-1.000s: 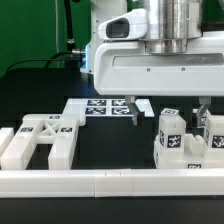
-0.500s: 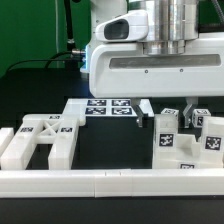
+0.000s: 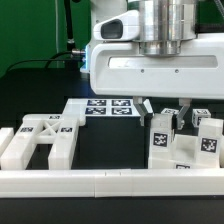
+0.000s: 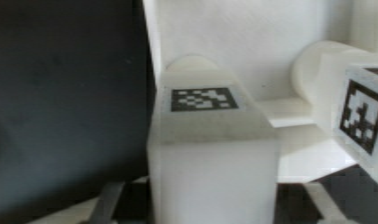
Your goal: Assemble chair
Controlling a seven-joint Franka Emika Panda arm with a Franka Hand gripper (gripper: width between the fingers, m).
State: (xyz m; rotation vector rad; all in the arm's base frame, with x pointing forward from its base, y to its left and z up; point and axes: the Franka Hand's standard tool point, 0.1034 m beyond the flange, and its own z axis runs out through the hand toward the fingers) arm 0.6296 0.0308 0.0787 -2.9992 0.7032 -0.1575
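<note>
In the exterior view my gripper (image 3: 162,114) hangs low over the chair parts at the right. Its two dark fingers are shut on an upright white tagged block (image 3: 160,136). In the wrist view that block (image 4: 207,140) fills the space between the fingers (image 4: 125,196), with a checkered tag on its side face. A second tagged white block (image 3: 207,139) stands just beside it on the exterior view's right, also seen in the wrist view (image 4: 355,95). The flat white chair frame (image 3: 38,141) lies at the exterior view's left, away from the gripper.
The marker board (image 3: 106,107) lies flat behind the parts near the middle. A long low white border rail (image 3: 100,181) runs along the front edge. Black table (image 3: 110,140) shows between the frame and the blocks. The arm's white body (image 3: 150,70) hangs above.
The fingers have gone from wide apart to closed on the upright block. The block now sits slightly further to the exterior view's left and a little tilted.
</note>
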